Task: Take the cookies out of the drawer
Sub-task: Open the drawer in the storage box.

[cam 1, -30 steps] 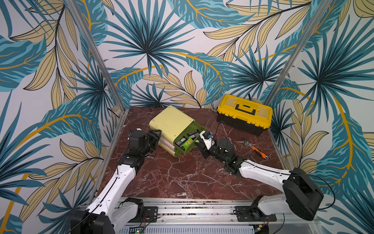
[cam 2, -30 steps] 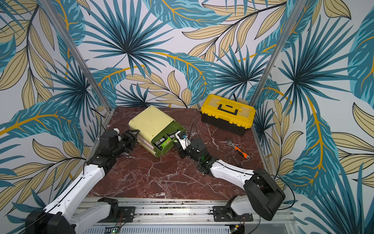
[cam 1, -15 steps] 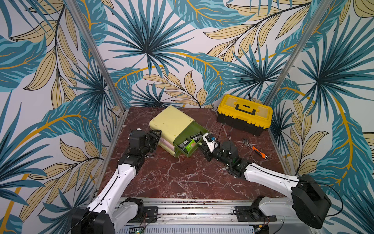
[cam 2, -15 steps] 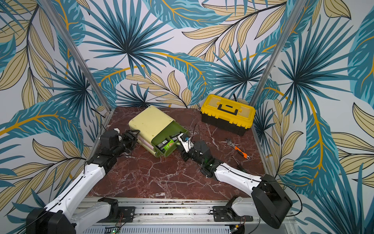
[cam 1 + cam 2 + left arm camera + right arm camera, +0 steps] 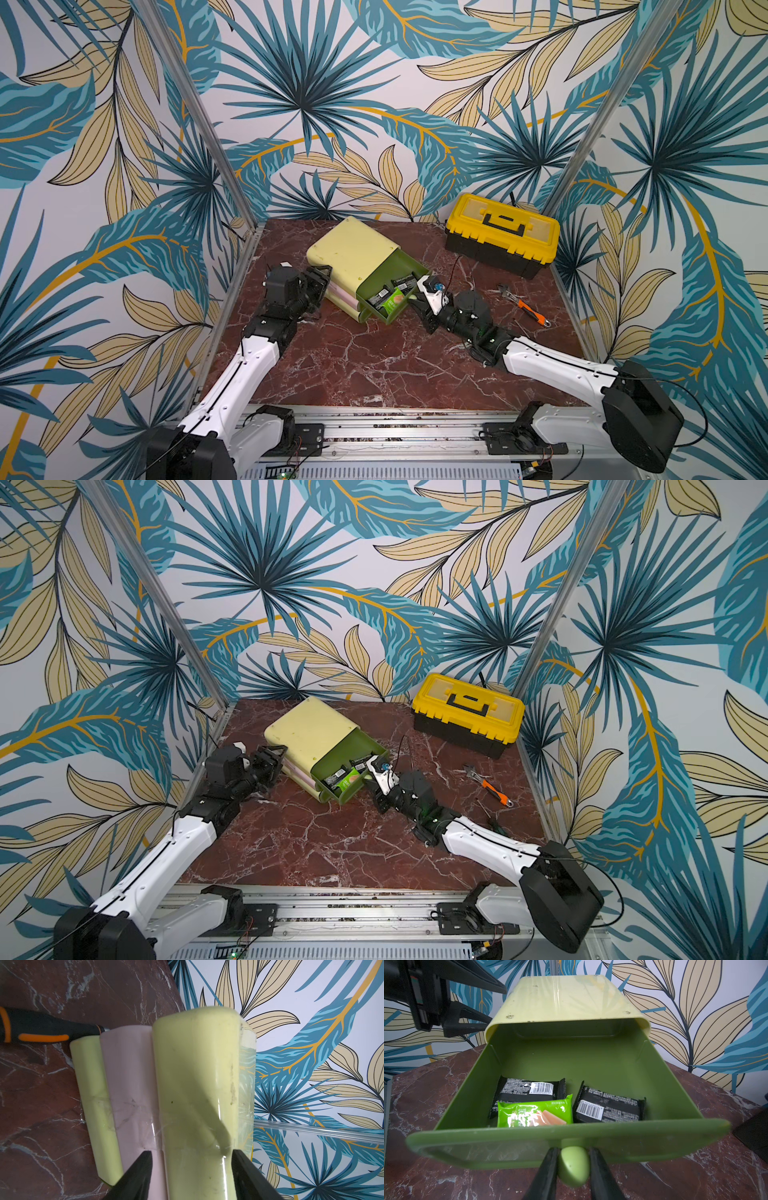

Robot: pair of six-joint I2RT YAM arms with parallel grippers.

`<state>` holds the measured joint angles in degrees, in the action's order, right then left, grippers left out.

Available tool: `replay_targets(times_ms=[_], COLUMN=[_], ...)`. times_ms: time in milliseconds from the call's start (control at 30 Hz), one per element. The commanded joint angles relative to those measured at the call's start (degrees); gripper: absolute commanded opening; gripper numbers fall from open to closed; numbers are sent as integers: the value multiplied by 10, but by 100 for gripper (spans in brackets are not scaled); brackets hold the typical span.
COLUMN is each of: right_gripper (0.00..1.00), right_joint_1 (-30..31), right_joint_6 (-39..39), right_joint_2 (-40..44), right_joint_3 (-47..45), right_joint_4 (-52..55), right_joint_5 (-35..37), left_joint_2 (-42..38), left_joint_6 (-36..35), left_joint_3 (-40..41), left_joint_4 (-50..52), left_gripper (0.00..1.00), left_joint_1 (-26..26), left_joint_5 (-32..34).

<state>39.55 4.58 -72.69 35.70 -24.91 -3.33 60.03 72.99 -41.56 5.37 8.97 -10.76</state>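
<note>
The green drawer stands pulled out of the pale yellow-green cabinet. Three cookies lie in it: a bright green packet resting partly on a black one, and another black packet beside them. The green packet also shows in both top views. My right gripper is shut on the drawer's round green knob, a finger against each side. My left gripper is part open beside the top tier of the cabinet near its back end, gripping nothing.
A yellow and black toolbox stands at the back right. A wrench with an orange handle lies right of my right arm. A black and orange tool handle lies beyond the cabinet. The patterned walls close in on the left, back and right.
My right gripper has drawn back toward the front right with the knob, and the drawer has slid further out, showing more of the packets. The left arm and the cabinet have stayed put.
</note>
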Motion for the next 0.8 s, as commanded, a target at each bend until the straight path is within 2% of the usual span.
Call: replay_targets(times_ms=[0,167,433,600,767], right_gripper=[34,41,46,46,47], right_joint_1=[5,5,4,4,4], right_joint_6=[1,6,7,7,6], right_joint_2=[7,5,-2,-7,-7], right_joint_3=[-17,-17,-20,-22,-24], right_joint_4=[12,14,14,12,12], right_joint_5=[9,12,15,18,22], left_joint_2=[-2,-18,-29,-16,23], left_joint_6=[-14,-57,-187,-281,-388], left_joint_3=[-14,-41,-135,-209,-293], left_joint_4=[-4,39,164,248,342], left_gripper=[65,66,66,66,65], left_joint_1=[3,3,20,71,166], left_joint_5=[-3,12,45,93,168])
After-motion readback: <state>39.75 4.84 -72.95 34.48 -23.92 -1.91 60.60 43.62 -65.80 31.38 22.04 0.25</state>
